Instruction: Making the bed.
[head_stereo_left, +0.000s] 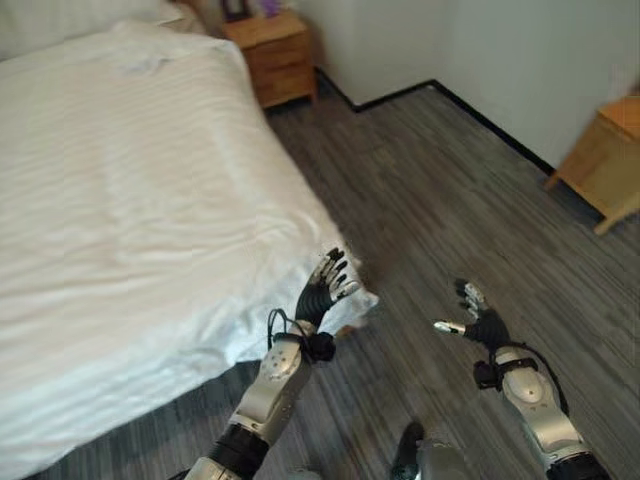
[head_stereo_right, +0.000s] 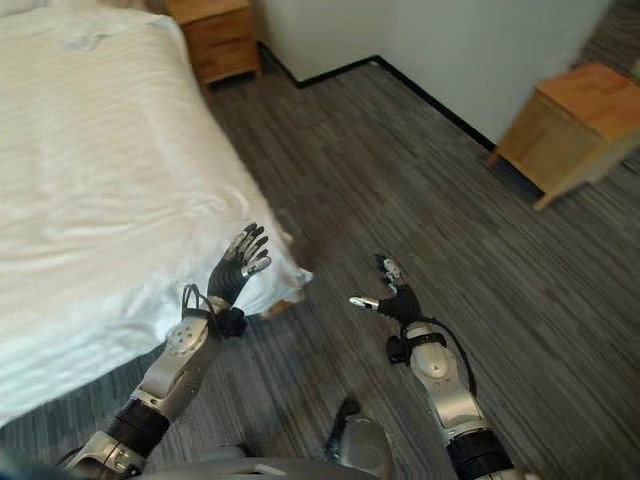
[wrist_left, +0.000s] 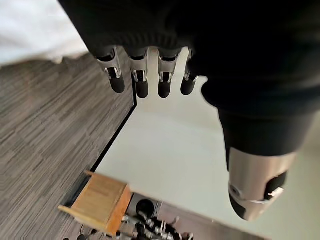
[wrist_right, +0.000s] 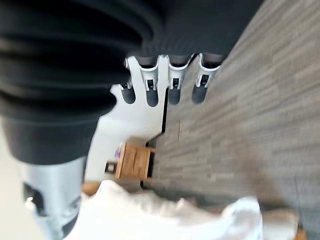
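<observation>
Bed (head_stereo_left: 120, 190) took up the left of the scene, its white striped duvet (head_stereo_left: 150, 250) spread flat, the near corner hanging toward the grey wood floor (head_stereo_left: 420, 200). Left hand (head_stereo_left: 322, 290) was raised at that corner, fingers (wrist_left: 142, 82) straight and released, grasping nothing. Right hand (head_stereo_left: 480, 322) hung over the floor, apart from the bed, fingers relaxed and empty. One wooden nightstand (head_stereo_left: 275, 50) stood by the bed's head; another (head_stereo_left: 605, 155) stood against the wall to the right.
</observation>
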